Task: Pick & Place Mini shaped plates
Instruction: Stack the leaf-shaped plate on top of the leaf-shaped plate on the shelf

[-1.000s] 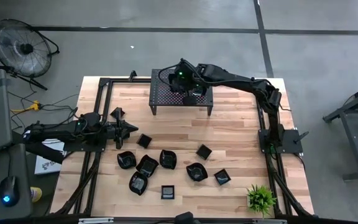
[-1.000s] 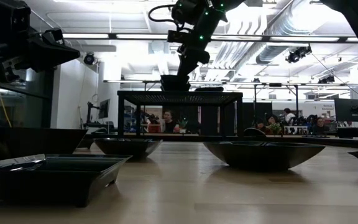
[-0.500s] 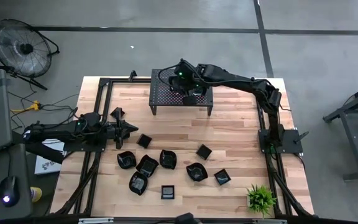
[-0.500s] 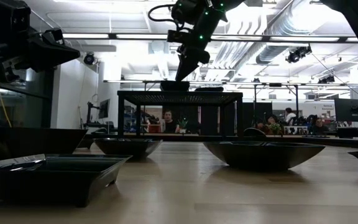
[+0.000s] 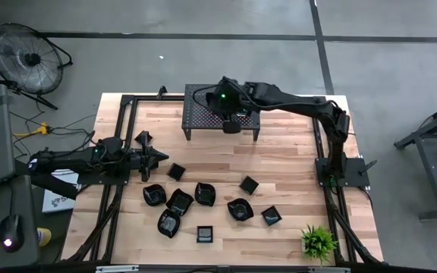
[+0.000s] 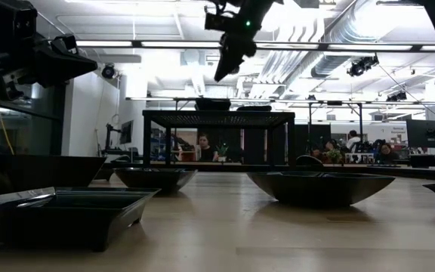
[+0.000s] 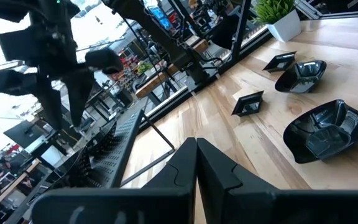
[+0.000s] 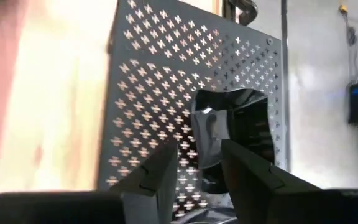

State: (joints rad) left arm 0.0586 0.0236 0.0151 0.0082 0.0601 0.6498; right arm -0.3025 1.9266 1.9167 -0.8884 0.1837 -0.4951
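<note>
The right claw (image 8: 199, 167) hangs above the stand (image 5: 203, 114) with its fingers (image 8: 160, 171) apart and nothing between them. Just under it, a plate (image 8: 235, 121) sits on the stand's perforated top; a 2nd dish shows beside it in the low view (image 6: 254, 108). Judged from here, the main risk is a fingertip catching the plate's rim as the arm moves off, which could drag the glossy dish across the metal or tip it over the edge. A 2nd risk is crowding: more plates set on the same spot could land on this one and slide.

Farther out, well away from this claw, the other plates (image 5: 203, 194) lie scattered on the table (image 5: 294, 152), some nearly touching, so a grasp there could nudge a neighbour. The left claw (image 7: 196, 163) waits pressed shut and empty beside that cluster, clear of the stand.
</note>
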